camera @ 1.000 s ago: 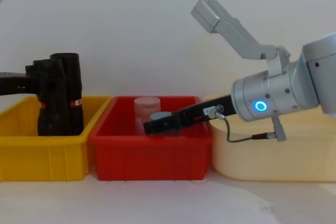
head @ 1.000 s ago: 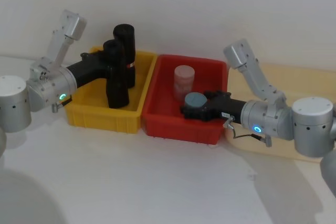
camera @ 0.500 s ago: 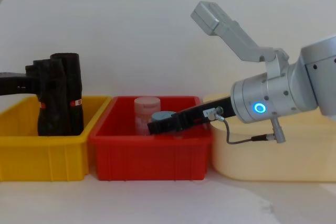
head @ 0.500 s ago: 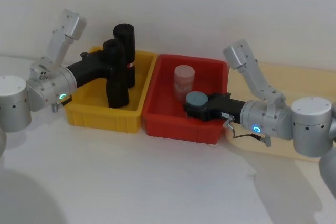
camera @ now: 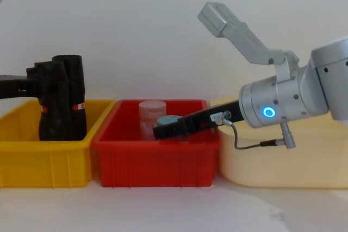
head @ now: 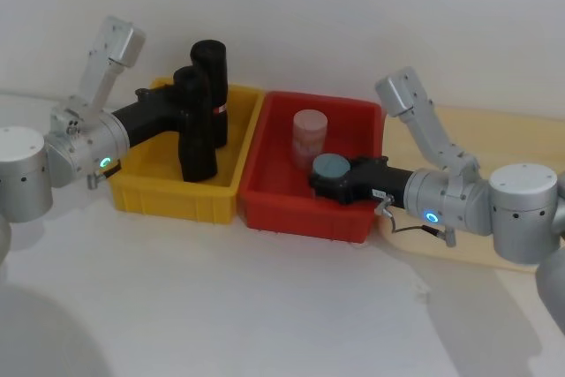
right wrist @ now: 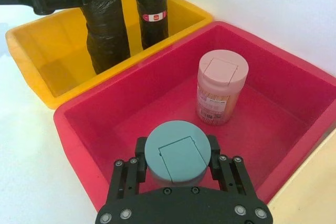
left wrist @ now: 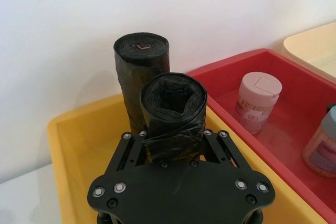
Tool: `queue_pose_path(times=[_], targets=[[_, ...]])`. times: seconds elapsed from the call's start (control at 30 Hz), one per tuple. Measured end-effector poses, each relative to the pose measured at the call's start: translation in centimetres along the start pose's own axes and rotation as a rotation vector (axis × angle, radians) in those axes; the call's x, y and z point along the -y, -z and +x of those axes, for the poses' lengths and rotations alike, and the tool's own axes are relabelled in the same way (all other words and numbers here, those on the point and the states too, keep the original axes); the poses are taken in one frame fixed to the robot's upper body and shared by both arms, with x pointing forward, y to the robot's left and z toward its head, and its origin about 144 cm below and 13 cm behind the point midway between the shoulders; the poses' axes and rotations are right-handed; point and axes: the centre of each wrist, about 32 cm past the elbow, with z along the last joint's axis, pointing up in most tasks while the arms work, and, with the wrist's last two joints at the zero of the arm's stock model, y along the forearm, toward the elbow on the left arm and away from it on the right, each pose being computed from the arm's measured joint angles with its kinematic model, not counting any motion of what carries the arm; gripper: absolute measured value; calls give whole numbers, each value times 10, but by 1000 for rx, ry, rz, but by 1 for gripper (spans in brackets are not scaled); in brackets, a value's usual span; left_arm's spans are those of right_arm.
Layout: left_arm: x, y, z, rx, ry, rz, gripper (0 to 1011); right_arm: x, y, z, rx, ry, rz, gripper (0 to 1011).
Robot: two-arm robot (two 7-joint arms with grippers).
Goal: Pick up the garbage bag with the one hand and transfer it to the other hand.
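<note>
Left tool (head: 189, 112) still clamping garbage bag (head: 197, 140), right tool (head: 328, 185) with jar (head: 332, 166) edged back

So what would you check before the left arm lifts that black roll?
1. Left pincer clamps the garbage bag on both sides: ok.
2. Second roll close behind might snag: cannot tell.
3. Garbage bag off the yellow bin floor: not ok, it stands inside.
4. Right pincer free to receive: not ok, it grips the teal-lidded jar in the red bin.
</note>
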Motion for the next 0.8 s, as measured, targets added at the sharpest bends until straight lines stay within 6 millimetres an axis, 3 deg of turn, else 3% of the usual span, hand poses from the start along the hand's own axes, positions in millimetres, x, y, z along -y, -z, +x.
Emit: queue_pose_path(times=[0.53, 0.8], targets=[[-1, -3, -2, 9, -4, -15, 386, 2, -1, -2, 23, 19, 7, 646], [-5, -23, -9, 38, -1, -88, 386, 15, -16, -5, 64, 58, 66, 647]])
